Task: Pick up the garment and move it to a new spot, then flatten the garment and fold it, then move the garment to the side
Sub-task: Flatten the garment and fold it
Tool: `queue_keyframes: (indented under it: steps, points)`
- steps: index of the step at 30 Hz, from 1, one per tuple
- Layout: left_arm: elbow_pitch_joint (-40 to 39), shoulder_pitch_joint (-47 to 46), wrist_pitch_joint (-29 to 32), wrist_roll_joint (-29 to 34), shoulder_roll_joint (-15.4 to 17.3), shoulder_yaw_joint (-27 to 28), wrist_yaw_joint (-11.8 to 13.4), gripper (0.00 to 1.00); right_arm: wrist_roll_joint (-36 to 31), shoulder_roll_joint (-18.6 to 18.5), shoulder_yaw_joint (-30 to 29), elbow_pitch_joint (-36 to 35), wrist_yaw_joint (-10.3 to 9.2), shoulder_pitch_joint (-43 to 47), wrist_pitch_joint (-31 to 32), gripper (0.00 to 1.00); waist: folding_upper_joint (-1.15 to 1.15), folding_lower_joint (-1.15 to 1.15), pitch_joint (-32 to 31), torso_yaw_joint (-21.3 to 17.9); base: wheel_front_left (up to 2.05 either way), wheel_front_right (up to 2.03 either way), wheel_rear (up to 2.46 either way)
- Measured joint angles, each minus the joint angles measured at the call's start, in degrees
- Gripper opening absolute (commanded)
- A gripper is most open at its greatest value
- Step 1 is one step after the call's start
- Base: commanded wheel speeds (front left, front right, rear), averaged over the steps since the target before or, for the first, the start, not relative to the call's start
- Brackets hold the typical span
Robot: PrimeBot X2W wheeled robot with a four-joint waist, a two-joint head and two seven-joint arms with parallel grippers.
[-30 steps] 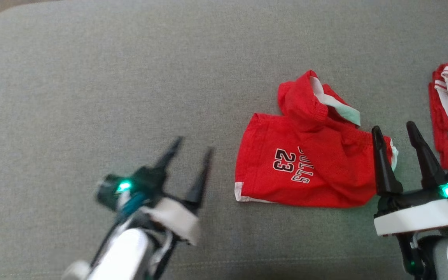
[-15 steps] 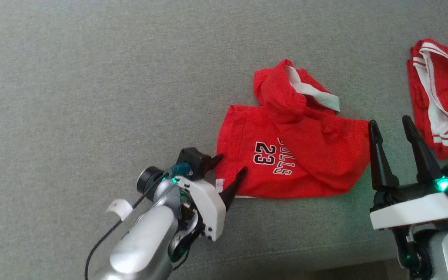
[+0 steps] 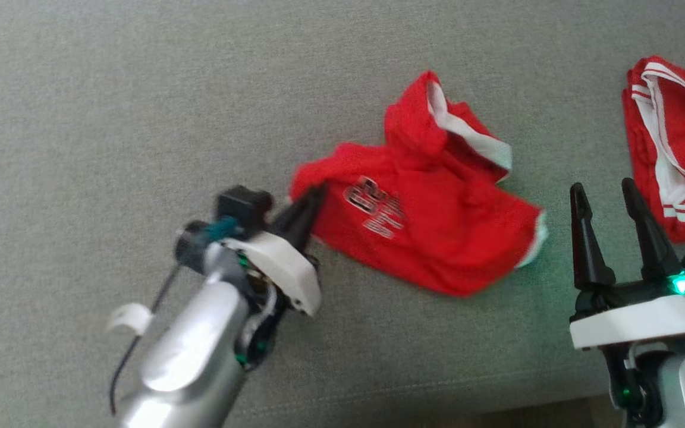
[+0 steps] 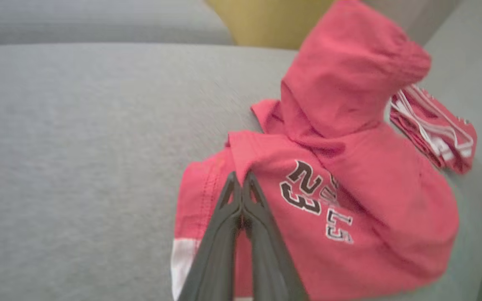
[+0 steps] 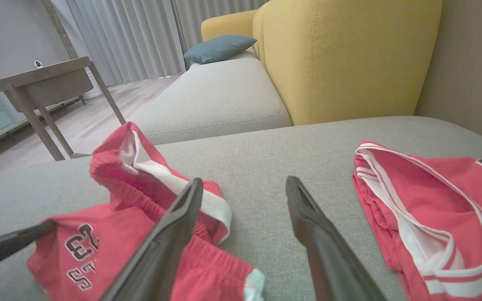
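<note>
- Since half a second ago, left gripper point(image 3: 313, 199) has gone from open to pinched on the red shorts point(image 3: 437, 238); the shorts' left edge has been drawn toward the upper left of the head view and the "23" print now sits tilted.
- Left gripper point(image 4: 241, 179), left wrist view: its two dark fingers are pressed together with a fold of the shorts' point(image 4: 370, 188) hem caught between the tips, just left of the "23".
- Right gripper point(image 3: 601, 190): two fingers spread wide, holding nothing, at the lower right of the head view, just right of the shorts' white-trimmed edge.
- Right gripper point(image 5: 244, 180), right wrist view: bare cushion shows between the fingers; the left one overlaps the shorts point(image 5: 111, 225) in the picture.
- Shorts: one pair, at centre of the head view, bunched waistband standing up at the top, body lying on the grey sofa cushion point(image 3: 140, 119).
- Second red garment point(image 3: 681, 148): one, white-striped, at the right edge of the head view, apart from the shorts; seen also at right in the right wrist view point(image 5: 433, 200).
- Background, right wrist view: one yellow sofa back point(image 5: 341, 54), one teal pillow point(image 5: 220, 48), one wooden table point(image 5: 40, 79).
</note>
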Motion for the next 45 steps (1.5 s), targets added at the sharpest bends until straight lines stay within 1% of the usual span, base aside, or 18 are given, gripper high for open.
queue_keyframes:
  steps: [3,6,13,16,17,21,25,29,30,31,32,34,35,38,39,40,41,45]
  points:
    - [-2.9,0.8,-1.7,-1.3,1.6,3.4,2.5,0.0,0.4,0.2,-0.5,0.3,0.0,0.0,0.0,1.0,0.0,0.0,-0.2,0.5,0.0,0.0,0.0]
    - [-5.8,3.3,-2.0,-2.3,3.7,6.2,4.9,0.0,0.4,0.2,-1.2,0.4,0.0,0.1,0.1,1.0,0.0,0.0,-0.4,0.9,0.0,0.0,0.0]
    - [-12.6,10.5,-1.0,-3.6,7.8,11.4,11.2,0.0,0.6,0.3,-1.8,0.9,0.0,0.1,1.3,1.0,0.0,0.0,-0.5,2.0,0.0,0.0,0.0]
    - [-15.8,13.4,0.3,-3.8,8.7,12.5,13.1,0.0,0.6,0.4,-1.9,1.2,0.0,0.2,1.8,1.0,0.0,0.0,-0.6,2.3,0.0,0.0,0.0]
    - [-16.6,14.4,0.8,-3.9,8.8,12.5,13.5,0.0,0.6,0.4,-1.9,1.2,0.0,0.2,1.8,1.0,0.0,0.0,-0.7,2.4,0.0,0.0,0.0]
    - [-18.8,17.1,2.1,-4.4,8.8,11.7,13.8,0.0,0.6,0.4,-1.9,1.3,0.0,0.3,1.9,1.0,0.0,0.0,-1.0,2.6,0.0,0.0,0.0]
    - [-20.8,17.1,2.6,-4.4,8.8,10.5,14.0,0.0,0.6,0.4,-1.8,1.4,0.0,0.3,2.3,1.0,0.0,0.0,-1.5,2.6,0.0,0.0,0.0]
    - [-20.5,17.0,3.7,-4.2,9.1,10.1,14.0,0.0,0.6,0.4,-1.5,1.4,0.0,0.3,2.3,1.0,0.0,0.0,-1.8,2.5,0.0,0.0,0.0]
    - [-20.2,17.0,3.7,-4.1,9.2,10.1,14.0,0.21,0.6,0.4,-1.4,1.4,0.0,0.3,2.3,1.0,0.0,0.0,-1.8,2.4,0.0,0.0,0.0]
    - [-20.0,17.0,3.7,-4.0,9.2,10.0,14.0,0.83,0.6,0.4,-1.3,1.4,0.0,0.3,2.3,1.0,0.0,0.0,-1.8,2.3,0.0,0.0,0.0]
    - [-19.7,17.0,3.7,-3.7,9.3,9.8,14.0,1.0,0.6,0.4,-1.2,1.4,0.0,0.3,2.3,1.0,0.0,0.0,-1.9,2.3,0.0,0.0,0.0]
    - [-19.5,16.8,3.4,-3.3,9.4,9.6,14.0,1.0,0.6,0.4,-0.9,1.4,0.0,0.3,2.3,1.0,0.0,0.0,-2.0,2.2,0.0,0.0,0.0]
    - [-19.4,16.7,2.3,-2.6,9.5,9.6,14.1,1.0,0.6,0.3,-0.7,1.4,0.0,0.3,2.3,1.0,0.0,0.0,-2.0,2.2,0.0,0.0,0.0]
    - [-19.5,15.6,-1.9,0.5,10.4,9.7,15.4,1.0,0.3,-0.1,0.2,1.3,0.0,0.3,2.3,1.0,0.0,0.0,-2.2,2.4,0.0,0.0,0.0]
    - [-19.5,15.6,-1.9,0.5,10.4,9.7,15.4,1.0,0.3,-0.1,0.2,1.3,0.0,0.3,2.3,1.0,0.0,0.0,-2.2,2.4,0.0,0.0,0.0]
    - [-19.9,14.8,-4.8,2.6,11.1,10.1,16.3,1.0,-0.1,-0.7,0.9,1.0,0.0,0.2,2.3,1.0,0.0,0.0,-2.3,2.6,0.0,0.0,0.0]
    - [-19.9,14.8,-4.8,2.6,11.1,10.1,16.3,1.0,-0.1,-0.7,0.9,1.0,0.0,0.2,2.3,1.0,0.0,0.0,-2.3,2.6,0.0,0.0,0.0]
    - [-20.9,14.3,-8.6,5.5,12.2,10.8,17.6,1.0,-0.7,-1.5,1.7,0.2,0.0,0.1,2.3,1.0,0.0,0.0,-2.6,2.9,0.0,0.0,0.0]
